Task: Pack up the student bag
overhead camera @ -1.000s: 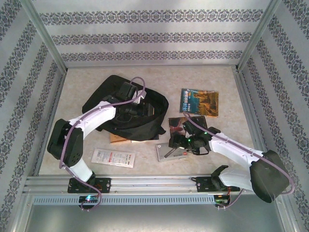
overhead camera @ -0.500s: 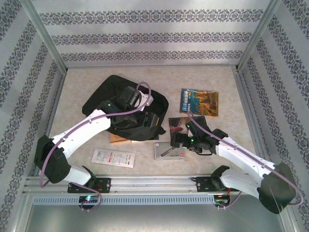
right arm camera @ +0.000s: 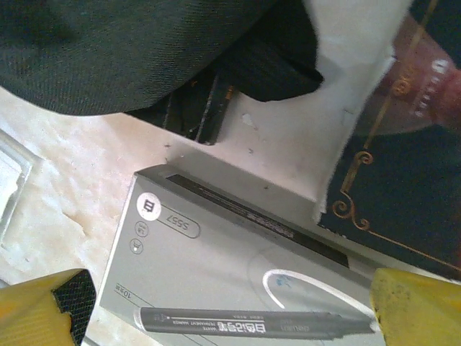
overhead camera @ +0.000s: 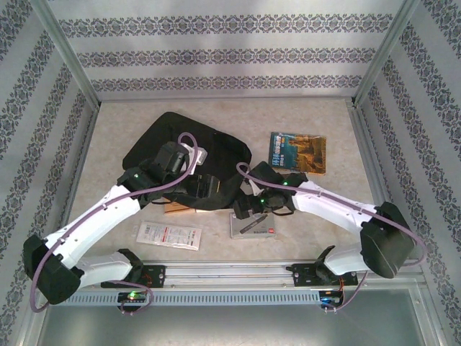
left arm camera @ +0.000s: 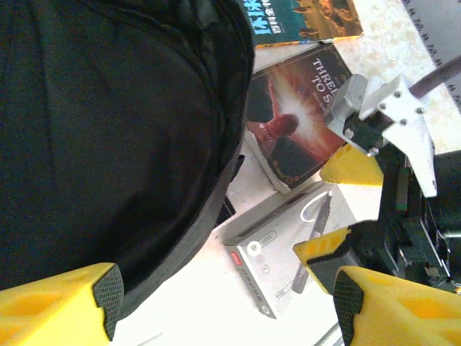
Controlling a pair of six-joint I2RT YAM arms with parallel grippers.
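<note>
Top external: student bag (overhead camera: 155, 140) lies left of centre on the table (overhead camera: 317, 115). One blue-orange book (overhead camera: 297, 151) sits toward the right edge. One white packet (overhead camera: 169, 235) and one grey case (overhead camera: 259, 229) lie by the near edge.

Left wrist: left gripper (left arm camera: 223, 310) has its jaws apart and empty, beside the bag's edge. Two books; the dark book (left arm camera: 299, 119) reads "THREE TO".

Right wrist: right gripper (right arm camera: 227, 306) is spread wide, straddling one pen (right arm camera: 252, 322) printed on the case, whose label looks like "5557". Nothing is clamped.

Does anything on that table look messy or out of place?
Slightly. The student bag lies slumped, with a tan flat item poking out from under its near edge instead of inside. The grey marker on top of the silver case is just a printed picture.
</note>
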